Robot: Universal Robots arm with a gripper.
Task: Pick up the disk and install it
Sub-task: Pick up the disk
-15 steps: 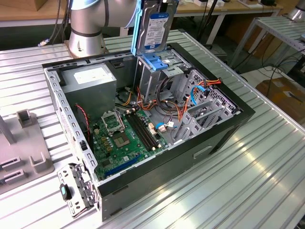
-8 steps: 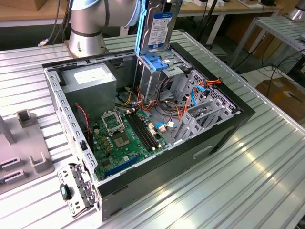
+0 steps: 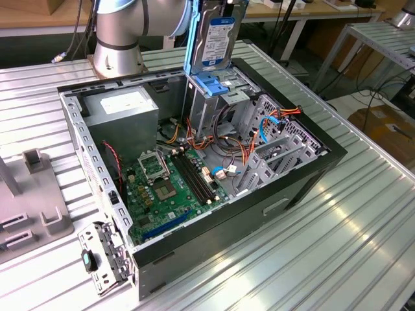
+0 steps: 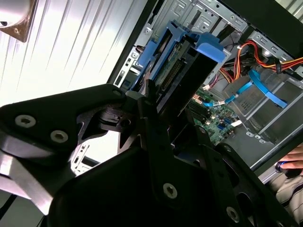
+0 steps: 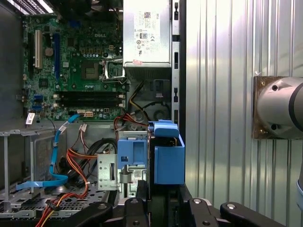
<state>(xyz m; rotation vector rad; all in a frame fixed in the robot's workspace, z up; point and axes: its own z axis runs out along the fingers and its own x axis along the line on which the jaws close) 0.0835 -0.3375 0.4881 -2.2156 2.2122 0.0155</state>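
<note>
The disk (image 3: 219,35), a silver drive with a blue-and-white label in a blue rail frame, hangs upright over the back of the open computer case (image 3: 311,175). It stands just above the drive cage (image 3: 214,113), which carries a bare blue bracket (image 3: 217,84). In the second wrist view my gripper (image 4: 165,111) is shut on the disk (image 4: 182,71), with black fingers (image 4: 147,97) on both flat sides. In the first wrist view the disk (image 5: 168,161) is seen end-on beside the blue bracket (image 5: 132,151), the gripper (image 5: 163,196) clamped around it.
Inside the case lie the grey power-supply box (image 3: 123,107), the green motherboard (image 3: 168,188) and orange and blue cables (image 3: 272,123). The arm's base (image 3: 120,39) stands behind the case. A grey fixture (image 3: 32,220) sits at the exterior view's left. A hand (image 4: 289,165) shows beyond the case.
</note>
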